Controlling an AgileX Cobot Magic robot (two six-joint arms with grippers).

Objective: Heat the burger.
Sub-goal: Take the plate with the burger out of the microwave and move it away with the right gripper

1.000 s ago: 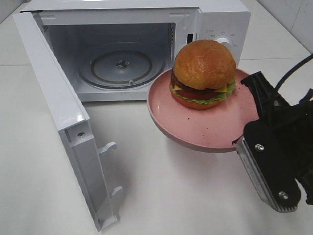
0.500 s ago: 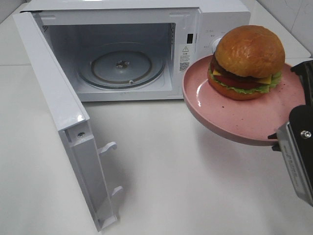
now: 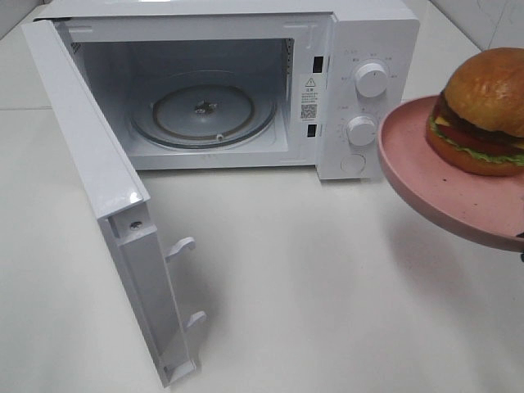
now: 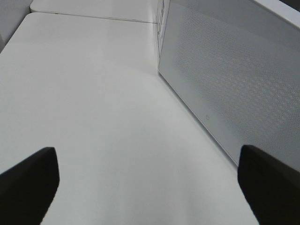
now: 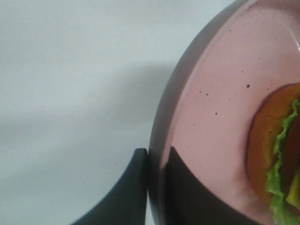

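The burger, with a golden-brown bun, lettuce and dark filling, sits on a round pink plate held in the air at the right edge, to the right of the microwave. My right gripper is shut on the plate's rim, one finger on each side. The burger's edge shows in the right wrist view. My right arm is out of the exterior view. My left gripper is open and empty above the table, beside the microwave door's outer face.
The microwave door stands swung open toward the front left. A glass turntable lies inside the cavity. Two white knobs are on the control panel. The white tabletop spreads in front.
The plate with the burger has moved right and slightly up, from in front of the microwave's control panel to the right edge of view. My right arm has left the exterior view.
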